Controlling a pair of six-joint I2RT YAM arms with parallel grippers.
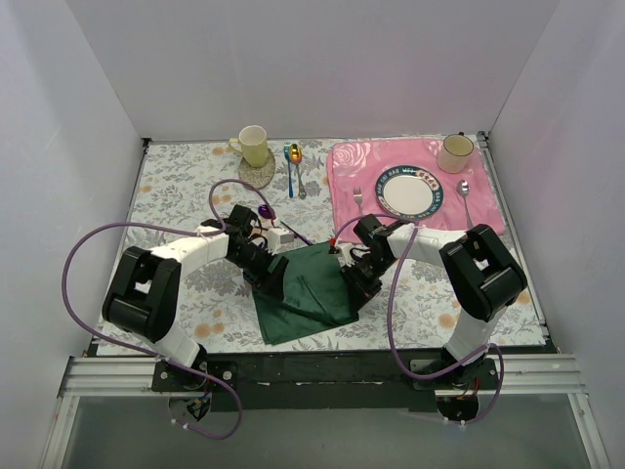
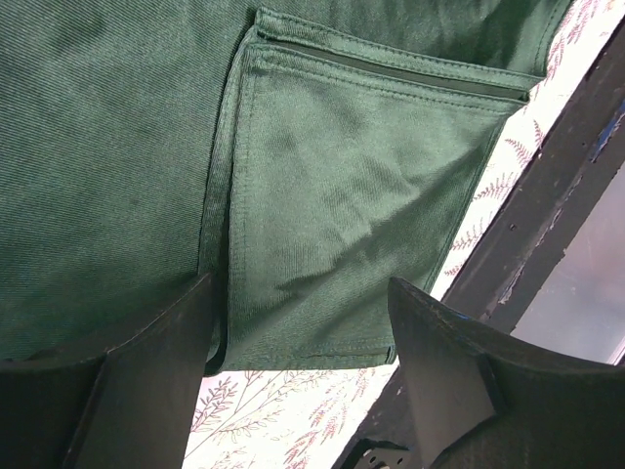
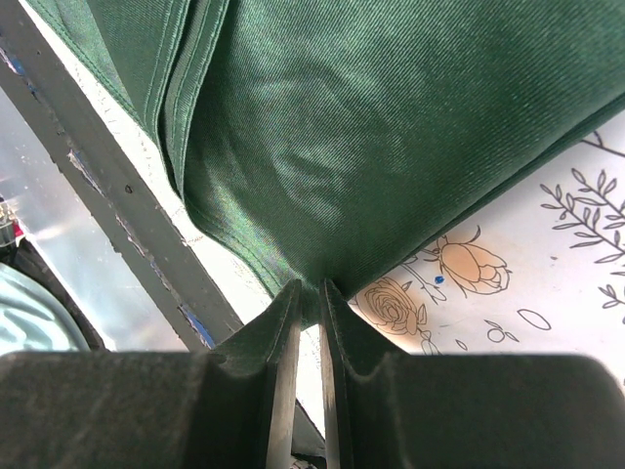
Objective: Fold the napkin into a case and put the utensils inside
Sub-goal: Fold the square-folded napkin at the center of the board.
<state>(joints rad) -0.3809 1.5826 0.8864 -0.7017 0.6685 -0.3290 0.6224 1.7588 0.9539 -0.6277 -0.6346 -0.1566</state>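
The dark green napkin (image 1: 308,293) lies partly folded near the table's front edge, between my two grippers. My left gripper (image 1: 271,278) hovers open over its left side. In the left wrist view the fingers (image 2: 146,371) straddle a folded flap of the napkin (image 2: 342,195), with nothing between them. My right gripper (image 1: 356,283) is shut on the napkin's right edge, and the cloth (image 3: 391,147) is pinched and bunched at the fingertips (image 3: 311,293). A purple utensil end (image 1: 266,212) shows behind my left arm, and a purple handle shows beside my left gripper.
A pink placemat (image 1: 488,195) at the back right carries a plate (image 1: 408,191), a silver fork (image 1: 357,202), a silver spoon (image 1: 465,191) and a cup (image 1: 455,151). A yellow mug (image 1: 253,147) and blue and gold spoons (image 1: 293,168) stand at the back. The black front rail (image 1: 342,366) runs just below the napkin.
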